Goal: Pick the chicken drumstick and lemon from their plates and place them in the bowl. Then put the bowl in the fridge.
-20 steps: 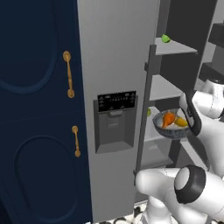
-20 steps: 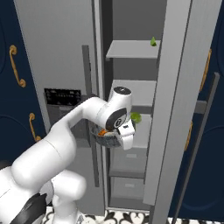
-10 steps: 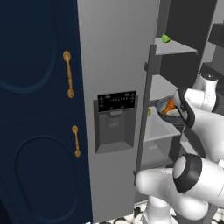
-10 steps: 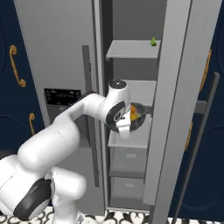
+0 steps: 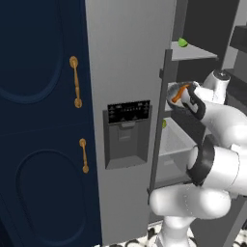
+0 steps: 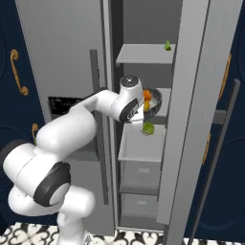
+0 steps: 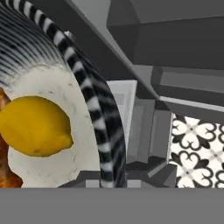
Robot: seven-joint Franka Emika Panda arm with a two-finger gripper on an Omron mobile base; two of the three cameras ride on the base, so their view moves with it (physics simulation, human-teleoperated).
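Ribbed dark grey metal forms the outer wall of the bowl [image 7: 94,109], with black and white bands along its rim; the inside is pale and speckled. Hand view: the lemon [image 7: 34,126], oval and deep yellow with a small nub at one end, lies on the bowl floor, to the left of the gripper. The drumstick [image 7: 6,175], orange-brown and roasted, touches the lemon on its far side from the rim and is cut off by the picture edge.

Right base view: the gripper [image 6: 143,113] is closed on the near rim of the bowl [image 6: 154,101] and holds it inside the open fridge [image 6: 191,95], at the level of the middle shelf. The drumstick [image 6: 147,97] shows as an orange patch above the rim, just beside the gripper. A small green fruit [image 6: 148,128] lies on the shelf below the gripper; a second green fruit [image 6: 168,46] sits on the top shelf, well above it.

Left base view: the bowl [image 5: 176,91] is just past the door edge, with the drumstick [image 5: 179,93] inside and the gripper [image 5: 192,100] clamped at its rim.
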